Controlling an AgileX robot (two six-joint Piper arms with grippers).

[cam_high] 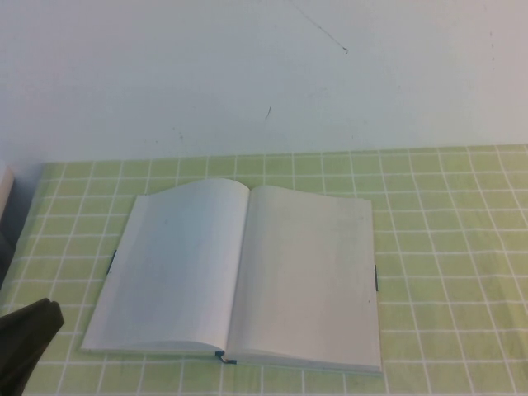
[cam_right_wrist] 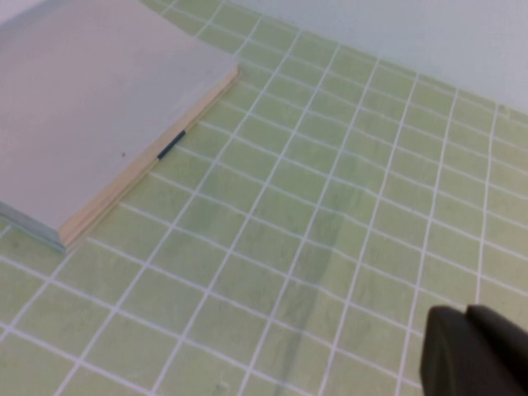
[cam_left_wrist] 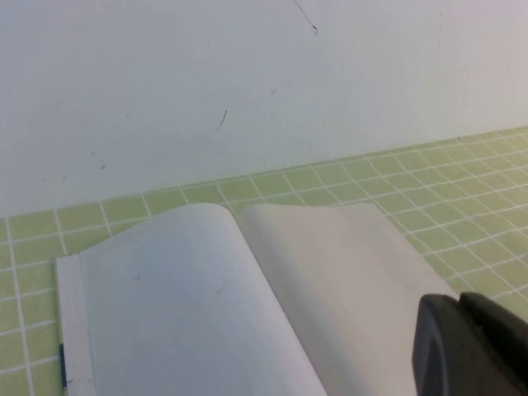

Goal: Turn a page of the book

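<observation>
The book (cam_high: 235, 276) lies open and flat on the green checked cloth, showing two plain white leaves. The right-hand page (cam_high: 309, 276) lies flat and the left-hand page (cam_high: 173, 264) bulges slightly near the fold. A bit of blue spine (cam_high: 223, 356) shows at the near edge. My left gripper (cam_high: 29, 330) is raised at the near left, off the book, and its wrist view shows it shut (cam_left_wrist: 462, 309) and empty above the book (cam_left_wrist: 206, 305). My right gripper (cam_right_wrist: 466, 318) is shut and empty over bare cloth, to the right of the book (cam_right_wrist: 91, 124).
A white wall (cam_high: 264, 74) rises behind the table. The checked cloth (cam_high: 445, 247) stretches to the right of the book. A pale and dark object (cam_high: 4, 210) sits at the far left edge.
</observation>
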